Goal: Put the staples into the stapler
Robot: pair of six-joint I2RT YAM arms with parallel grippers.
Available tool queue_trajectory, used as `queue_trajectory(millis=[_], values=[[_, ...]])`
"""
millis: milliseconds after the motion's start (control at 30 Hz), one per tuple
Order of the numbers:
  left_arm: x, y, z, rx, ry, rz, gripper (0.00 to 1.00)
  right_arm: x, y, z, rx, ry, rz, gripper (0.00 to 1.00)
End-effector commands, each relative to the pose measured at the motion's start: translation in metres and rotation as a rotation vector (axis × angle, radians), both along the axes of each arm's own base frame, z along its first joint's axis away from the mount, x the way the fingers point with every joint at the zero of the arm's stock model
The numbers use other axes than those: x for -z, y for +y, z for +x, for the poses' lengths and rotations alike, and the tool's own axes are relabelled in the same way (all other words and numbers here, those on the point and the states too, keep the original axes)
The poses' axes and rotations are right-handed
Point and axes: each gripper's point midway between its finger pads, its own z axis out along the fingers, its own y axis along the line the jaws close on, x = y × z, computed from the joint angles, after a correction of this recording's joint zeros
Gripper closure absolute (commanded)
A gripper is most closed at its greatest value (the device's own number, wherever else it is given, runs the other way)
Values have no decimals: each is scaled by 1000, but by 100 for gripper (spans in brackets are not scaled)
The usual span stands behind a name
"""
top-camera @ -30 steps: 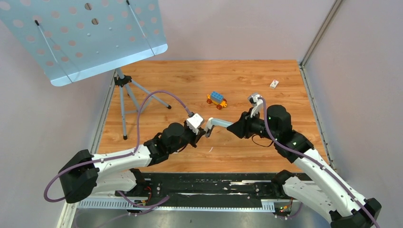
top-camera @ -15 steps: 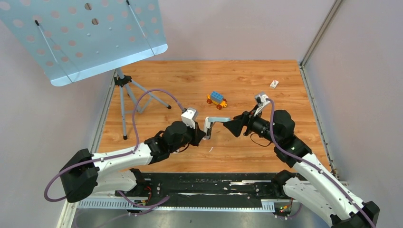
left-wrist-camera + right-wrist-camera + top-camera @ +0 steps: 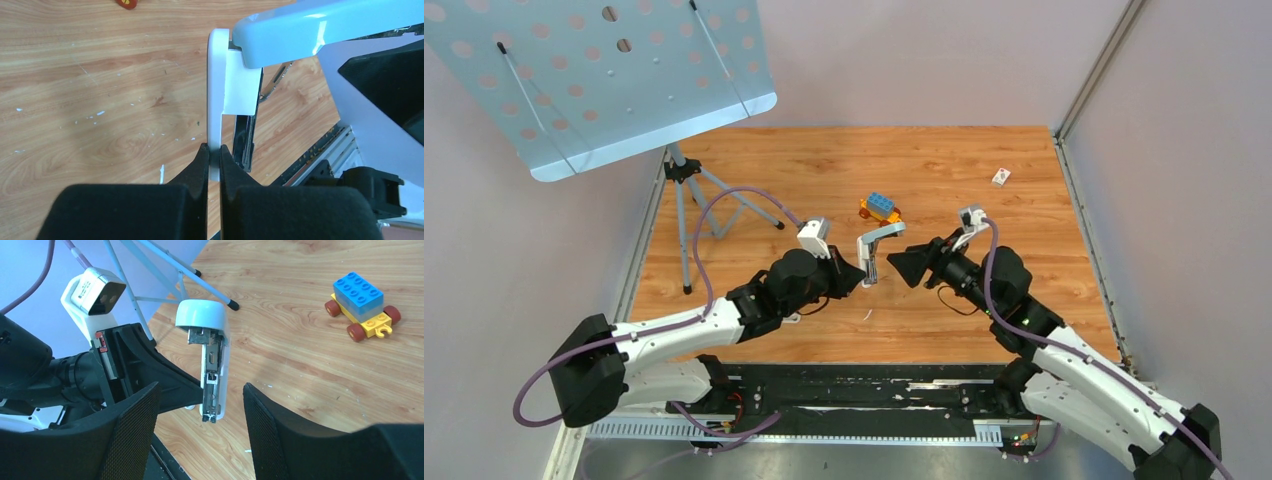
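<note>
A wooden table [image 3: 824, 160], pale walls [image 3: 924, 60], a perforated music stand [image 3: 604, 80].

Setting: robot test cell in a lab. Evidence: wooden table [image 3: 764, 165] boxed in by plain pale walls [image 3: 924, 60]. Left arm [image 3: 674, 335] and right arm [image 3: 1079, 355] are bolted to a black rail [image 3: 864, 392] at its near edge (purple cables [image 3: 744, 189] looping loose). Perforated blue panel [image 3: 574, 80] on a tripod [image 3: 686, 200]; toy car [image 3: 880, 210].
</note>
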Motion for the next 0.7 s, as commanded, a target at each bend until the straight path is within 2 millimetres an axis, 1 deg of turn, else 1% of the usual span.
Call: queue_trajectory(millis=[0, 67, 100, 233, 500, 567, 667], values=[[-27, -7, 6, -29, -17, -102, 100, -5, 15, 5, 21, -41, 27, 35], [-26, -8, 4, -16, -14, -106, 100, -3, 24, 5, 14, -50, 8, 36], [-26, -9, 3, -11, -12, -109, 100, -2, 25, 9, 41, -54, -4, 36], [-28, -10, -1, 5, -9, -126, 100, 9, 39, 15, 56, -30, -55, 39], [-31, -6, -7, 20, -19, -163, 100, 24, 56, 23, 62, -22, -108, 39], [-32, -7, -8, 28, -23, -173, 100, 26, 58, 25, 60, -25, -110, 43], [-30, -8, -9, 34, -23, -173, 100, 26, 61, 26, 55, -27, -112, 55]])
